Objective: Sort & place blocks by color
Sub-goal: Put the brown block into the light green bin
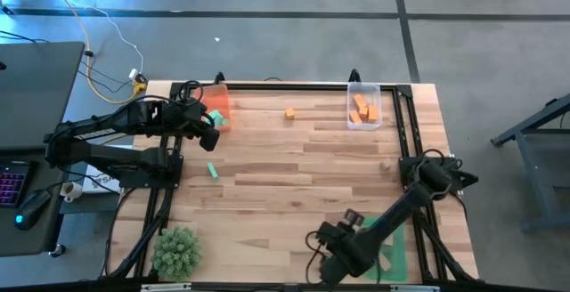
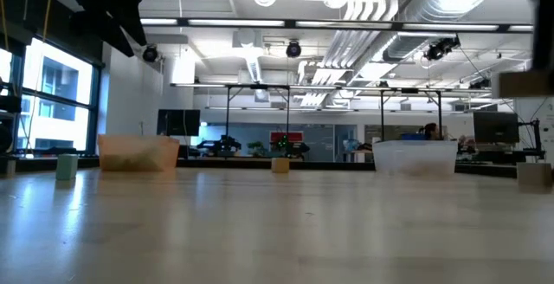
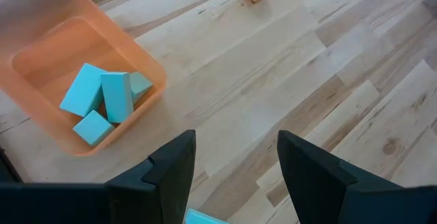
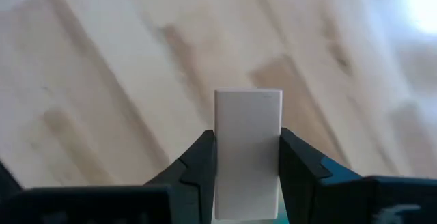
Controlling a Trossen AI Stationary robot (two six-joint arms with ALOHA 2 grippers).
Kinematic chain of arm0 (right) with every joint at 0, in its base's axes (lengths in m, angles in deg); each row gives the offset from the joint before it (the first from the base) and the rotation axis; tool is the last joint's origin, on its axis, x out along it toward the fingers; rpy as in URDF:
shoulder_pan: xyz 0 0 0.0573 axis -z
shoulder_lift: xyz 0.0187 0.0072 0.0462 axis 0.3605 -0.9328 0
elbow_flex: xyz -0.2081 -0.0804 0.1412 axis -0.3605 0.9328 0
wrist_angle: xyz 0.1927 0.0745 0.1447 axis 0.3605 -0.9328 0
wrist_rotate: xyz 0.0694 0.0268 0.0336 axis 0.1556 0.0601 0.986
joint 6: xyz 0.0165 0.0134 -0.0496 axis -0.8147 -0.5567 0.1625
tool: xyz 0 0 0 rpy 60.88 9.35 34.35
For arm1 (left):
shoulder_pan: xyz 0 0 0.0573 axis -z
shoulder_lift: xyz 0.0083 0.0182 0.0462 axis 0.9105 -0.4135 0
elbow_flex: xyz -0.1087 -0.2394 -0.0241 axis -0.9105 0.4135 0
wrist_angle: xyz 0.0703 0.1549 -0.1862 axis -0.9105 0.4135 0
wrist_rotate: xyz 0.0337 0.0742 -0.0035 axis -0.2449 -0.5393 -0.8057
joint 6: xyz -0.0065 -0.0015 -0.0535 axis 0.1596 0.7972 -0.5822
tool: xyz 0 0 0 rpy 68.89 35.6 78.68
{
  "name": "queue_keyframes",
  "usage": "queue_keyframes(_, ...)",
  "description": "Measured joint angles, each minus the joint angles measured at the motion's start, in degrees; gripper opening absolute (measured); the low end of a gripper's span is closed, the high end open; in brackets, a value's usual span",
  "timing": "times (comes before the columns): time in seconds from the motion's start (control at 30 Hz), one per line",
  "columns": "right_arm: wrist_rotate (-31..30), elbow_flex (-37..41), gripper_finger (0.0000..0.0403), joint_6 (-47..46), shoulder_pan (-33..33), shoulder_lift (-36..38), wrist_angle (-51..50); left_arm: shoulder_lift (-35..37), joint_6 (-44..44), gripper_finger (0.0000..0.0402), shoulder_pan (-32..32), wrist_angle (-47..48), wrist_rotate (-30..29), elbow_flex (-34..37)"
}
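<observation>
My right gripper is shut on a plain tan block over the table's near right part, beside the green tray. My left gripper hangs open and empty near the orange tray, which holds several teal blocks. A teal block and an orange block lie flat on the table. The clear tray at the far edge holds several orange blocks. My right gripper pinches the tan block by two opposite side faces between its two fingers. The fingers point steeply down from above. The block's end sticks out past the fingertips and it hangs clear of the table.
A spiky green plant stands at the near left corner. A dark frame runs along the table's right side. Bare wood lies across the middle of the table.
</observation>
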Motion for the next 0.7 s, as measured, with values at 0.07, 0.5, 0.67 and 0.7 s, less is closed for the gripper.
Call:
queue_keyframes(0.07, -1.0, 0.0, 0.0096, -3.3, -1.1, 1.0, -4.3, 0.0, 0.0, 0.0193, 0.0, 0.0, 0.0, 0.0)
queue_keyframes(0.5, -0.9, 0.0, 0.0096, -28.8, -9.8, 4.8, -17.4, 0.0, 0.1, 0.0193, 0.0, -0.1, 0.0, 0.0)
queue_keyframes(0.67, 0.3, 0.0, 0.0096, -38.2, -13.3, 4.8, -17.3, 0.0, 0.1, 0.0193, 0.0, -0.1, 0.0, 0.0)
queue_keyframes(0.7, 1.3, 0.0, 0.0096, -39.5, -13.9, 4.8, -17.3, 0.0, 0.1, 0.0193, 0.0, -0.1, 0.0, 0.0)
